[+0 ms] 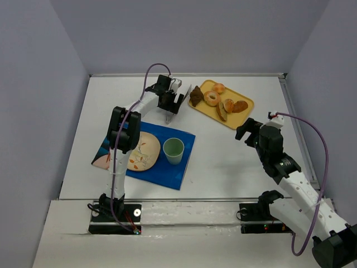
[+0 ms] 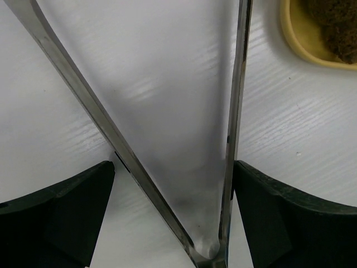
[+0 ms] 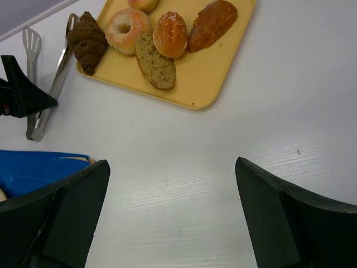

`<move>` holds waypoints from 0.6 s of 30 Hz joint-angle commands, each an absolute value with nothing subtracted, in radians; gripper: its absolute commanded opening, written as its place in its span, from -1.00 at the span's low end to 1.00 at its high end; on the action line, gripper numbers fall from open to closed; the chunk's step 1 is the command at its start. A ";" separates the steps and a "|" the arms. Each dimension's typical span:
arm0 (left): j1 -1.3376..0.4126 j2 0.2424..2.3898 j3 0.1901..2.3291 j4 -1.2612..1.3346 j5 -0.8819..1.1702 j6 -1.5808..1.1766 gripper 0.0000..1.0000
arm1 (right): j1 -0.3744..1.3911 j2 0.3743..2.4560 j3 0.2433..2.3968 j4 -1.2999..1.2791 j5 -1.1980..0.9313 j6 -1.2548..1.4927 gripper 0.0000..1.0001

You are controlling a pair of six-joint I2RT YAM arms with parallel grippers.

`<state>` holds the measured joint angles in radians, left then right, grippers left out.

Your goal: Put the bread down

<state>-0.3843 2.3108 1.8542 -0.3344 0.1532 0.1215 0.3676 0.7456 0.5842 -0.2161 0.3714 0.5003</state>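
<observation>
Several breads lie on a yellow tray (image 1: 237, 118) at the back right: a dark croissant (image 1: 196, 95), a glazed doughnut (image 1: 211, 98), a sugared bun (image 3: 170, 34), a flat slice (image 3: 155, 68) and an oblong brown roll (image 3: 212, 23). Metal tongs (image 2: 83, 95) lie on the table left of the tray, their hinge end (image 1: 168, 117) pointing toward me. My left gripper (image 2: 174, 167) is open and straddles the tongs' two arms near the hinge. My right gripper (image 3: 173, 167) hangs open and empty over bare table, below the tray.
A blue mat (image 1: 173, 173) at centre left carries a patterned plate (image 1: 142, 151) and a pale green cup (image 1: 173, 151). The tray's corner (image 2: 301, 44) with the dark croissant (image 2: 334, 22) shows at the left wrist view's top right.
</observation>
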 commanded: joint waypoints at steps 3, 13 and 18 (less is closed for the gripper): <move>-0.385 2.361 1.957 -0.388 0.069 0.092 0.98 | 0.368 0.733 0.586 -0.184 0.403 0.483 0.99; -0.387 2.411 2.006 -0.399 0.042 0.075 0.97 | 0.368 0.713 0.584 -0.186 0.402 0.482 0.99; -0.391 2.408 1.988 -0.393 0.029 0.081 0.71 | 0.368 0.710 0.584 -0.187 0.413 0.479 0.99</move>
<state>-0.3855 2.3928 1.9789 -0.3515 0.0479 0.0841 0.3676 0.7250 0.5842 -0.2165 0.3847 0.4934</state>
